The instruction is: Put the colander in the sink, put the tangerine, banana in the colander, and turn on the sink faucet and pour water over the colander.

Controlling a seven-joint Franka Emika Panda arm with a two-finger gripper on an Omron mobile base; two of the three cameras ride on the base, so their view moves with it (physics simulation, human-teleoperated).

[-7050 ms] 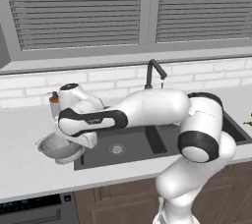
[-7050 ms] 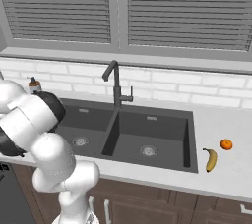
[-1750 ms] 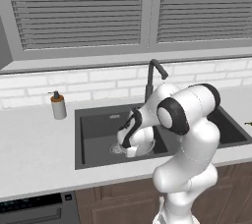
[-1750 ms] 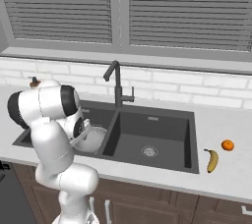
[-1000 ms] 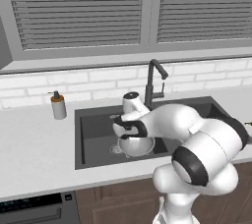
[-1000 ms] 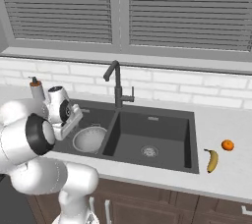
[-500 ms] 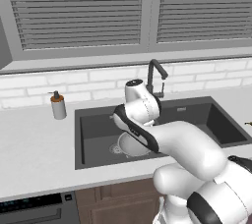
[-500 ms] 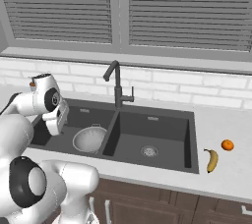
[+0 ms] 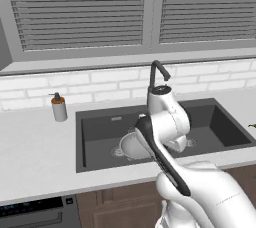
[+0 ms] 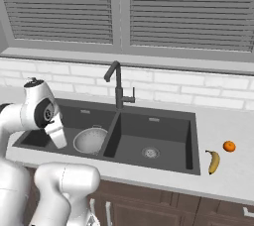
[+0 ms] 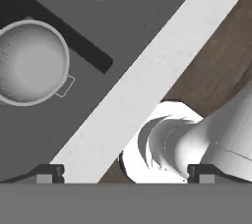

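Observation:
The silver colander sits upright in the left basin of the dark sink; the hand view shows its empty bowl, and in the left base view my arm partly covers the colander. My gripper is open and empty, looking down from above the sink's front edge, apart from the colander. The banana and the tangerine lie on the counter right of the sink. The dark gooseneck faucet stands behind the divider between the basins, its spout pointing straight forward over the divider.
A soap pump bottle stands on the counter left of the sink. The white counter strip runs along the sink's front, with brown cabinet fronts below. The right basin's drain is bare. White brick wall and blinds stand behind.
The hand, now open, has risen from the colander's rim and drawn back over the sink's front edge. The colander is now in the left basin.

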